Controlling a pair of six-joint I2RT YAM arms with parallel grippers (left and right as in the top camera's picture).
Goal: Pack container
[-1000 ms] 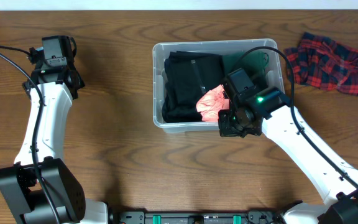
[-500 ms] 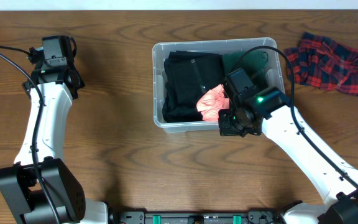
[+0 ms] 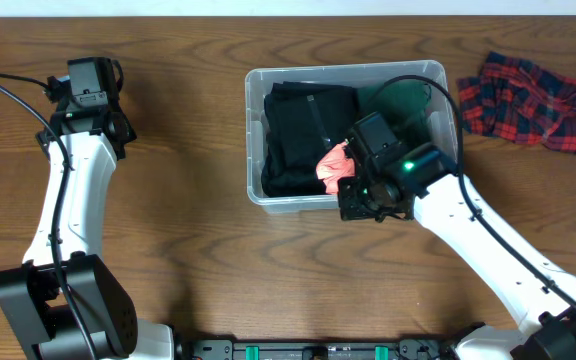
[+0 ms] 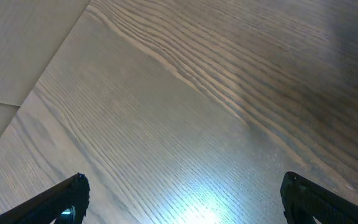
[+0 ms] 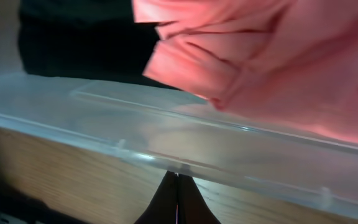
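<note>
The right gripper (image 5: 178, 200) sits at the front wall of the container (image 3: 254, 130). Its two fingers are pressed together into one dark wedge with only a hairline between them, and I see nothing caught in there. From its own camera the tub's clear rim runs straight across just past the fingertips. A crumpled pink cloth (image 5: 272, 56) is bunched up right beyond that rim, inside the tub. Further in, off to one side of the pink, lies a folded black garment (image 3: 303, 130) that fills much of the tub. A dark green cloth (image 3: 408, 100) is tucked into the far corner, past the wrist. From above, the wrist housing with its green light covers the fingers and part of the front rim, so I cannot tell whether the tips touch the plastic.

The tub stands on the table (image 3: 188, 250), toward its far edge. A red plaid cloth (image 3: 538, 100) lies crumpled on the wood outside the tub, well apart from the right gripper, past the tub's end wall.

The left gripper (image 4: 182, 205) is far off on the other side. Its fingers (image 4: 67, 198) are spread wide at the two lower corners of its camera view, with bare wood grain between them and nothing in its grasp.
</note>
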